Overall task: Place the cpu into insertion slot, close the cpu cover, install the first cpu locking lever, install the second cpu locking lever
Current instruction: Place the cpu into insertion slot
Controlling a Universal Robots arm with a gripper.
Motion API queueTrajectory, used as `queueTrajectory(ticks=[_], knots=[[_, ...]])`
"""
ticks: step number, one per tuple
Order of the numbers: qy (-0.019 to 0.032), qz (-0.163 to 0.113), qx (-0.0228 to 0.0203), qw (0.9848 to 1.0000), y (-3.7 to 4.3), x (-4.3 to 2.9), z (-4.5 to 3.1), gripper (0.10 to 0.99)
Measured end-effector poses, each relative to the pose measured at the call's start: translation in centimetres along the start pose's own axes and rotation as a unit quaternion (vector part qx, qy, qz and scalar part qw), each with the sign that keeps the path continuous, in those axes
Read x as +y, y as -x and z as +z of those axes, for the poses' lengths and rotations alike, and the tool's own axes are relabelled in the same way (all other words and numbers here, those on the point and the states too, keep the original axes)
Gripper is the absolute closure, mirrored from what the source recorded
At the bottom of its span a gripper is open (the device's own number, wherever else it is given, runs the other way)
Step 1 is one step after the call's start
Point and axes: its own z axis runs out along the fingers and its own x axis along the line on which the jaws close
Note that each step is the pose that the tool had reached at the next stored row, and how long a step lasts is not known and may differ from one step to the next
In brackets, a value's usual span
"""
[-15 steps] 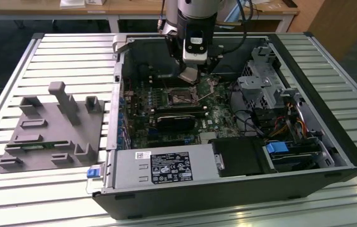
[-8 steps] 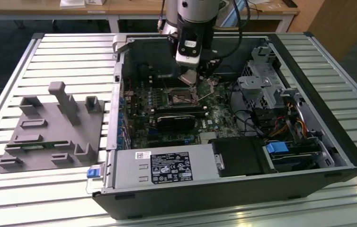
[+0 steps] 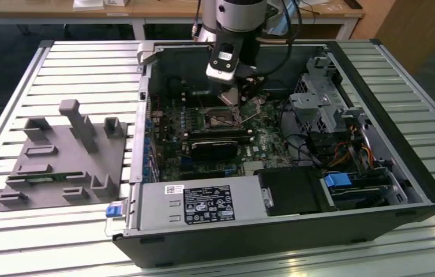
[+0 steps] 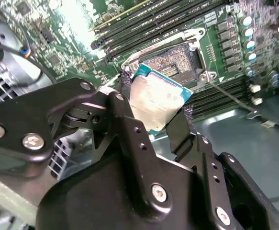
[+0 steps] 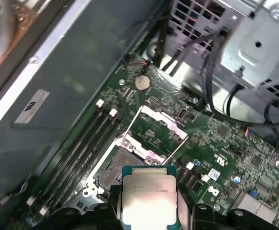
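The end effector [image 4: 153, 111] grips the cpu [image 4: 157, 99], held over the insertion slot [image 4: 177, 58]

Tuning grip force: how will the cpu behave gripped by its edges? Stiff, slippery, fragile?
Likely stiff: the cpu, flat and metal-topped, shows no bend in the gripper. Its thin edges may slip. Probably light, but a drop could harm the insertion slot close by.

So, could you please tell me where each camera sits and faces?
Exterior view: off the arm, looking down into the open computer case; the arm hangs over the socket.
Second wrist view: on the arm, looking past black fingers at the cpu they grip.
First wrist view: on the arm, facing the open cover beyond the cpu.
Both wrist views share cpu, fingers and socket.
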Motion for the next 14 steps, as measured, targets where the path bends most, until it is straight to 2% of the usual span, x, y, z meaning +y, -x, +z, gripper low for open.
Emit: queueTrajectory(ticks=[4, 7, 11, 14], knots=[[0.0007, 0.036, -0.0032, 0.9994, 0.01, -0.03, 0.33, 0.545], [0.0012, 0.063, -0.0057, 0.998, 0.01, -0.05, 0.58, 0.545], [0.0019, 0.099, -0.0089, 0.995, 0.02, -0.08, 0.92, 0.545], [0.0024, 0.126, -0.0113, 0.9919, 0.02, -0.1, 1.14, 0.545]])
